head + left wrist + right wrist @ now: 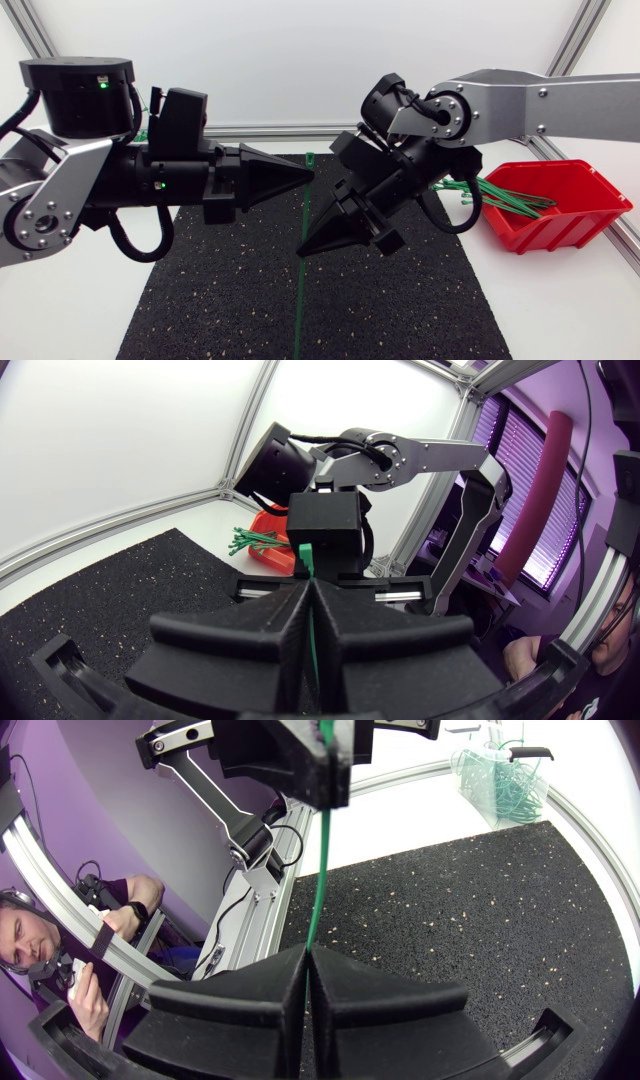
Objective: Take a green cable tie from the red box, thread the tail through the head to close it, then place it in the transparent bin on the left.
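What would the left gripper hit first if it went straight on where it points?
Most likely the right arm's matte black wrist block, directly ahead of the left gripper, which is shut on the green cable tie; depth is unclear.

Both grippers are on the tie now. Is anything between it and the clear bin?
Nothing on the table: the right wrist view shows only bare mat between the green cable tie and the transparent bin. In the head view the left arm hangs over that path.
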You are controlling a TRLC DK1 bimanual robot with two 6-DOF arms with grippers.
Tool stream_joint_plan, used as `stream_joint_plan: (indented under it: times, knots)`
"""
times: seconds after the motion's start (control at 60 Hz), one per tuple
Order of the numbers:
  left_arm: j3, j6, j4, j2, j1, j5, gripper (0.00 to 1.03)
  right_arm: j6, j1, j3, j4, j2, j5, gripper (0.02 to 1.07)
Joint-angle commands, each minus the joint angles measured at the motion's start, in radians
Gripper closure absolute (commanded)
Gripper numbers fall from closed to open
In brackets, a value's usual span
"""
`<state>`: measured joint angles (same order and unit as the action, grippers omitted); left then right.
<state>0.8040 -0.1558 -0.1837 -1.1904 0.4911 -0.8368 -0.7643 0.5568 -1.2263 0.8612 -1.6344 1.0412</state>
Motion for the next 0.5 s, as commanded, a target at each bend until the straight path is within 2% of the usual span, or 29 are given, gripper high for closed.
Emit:
stream_joint_plan:
  times: [0.0, 0.067, 0.15, 0.25, 0.483]
  knots:
    - [-0.005, 0.010, -0.011, 0.005, -0.003, -0.002, 1.00, -0.024, 0.011, 0.028, 0.007, 0.022, -0.015, 1.01]
    - [0.014, -0.005, 0.003, 0.006, -0.011, -0.002, 1.00, -0.026, 0.006, 0.028, 0.004, 0.024, -0.023, 1.00]
    - [0.052, -0.022, 0.047, 0.002, -0.020, -0.004, 1.00, -0.026, -0.006, 0.036, 0.004, 0.036, -0.040, 0.78]
    - [0.107, -0.027, 0.121, -0.012, -0.045, -0.007, 1.00, -0.032, -0.044, 0.050, 0.001, 0.073, -0.047, 0.59]
    - [0.162, -0.027, 0.219, -0.006, -0.141, -0.038, 1.00, -0.069, -0.138, 0.096, -0.014, 0.166, -0.141, 0.39]
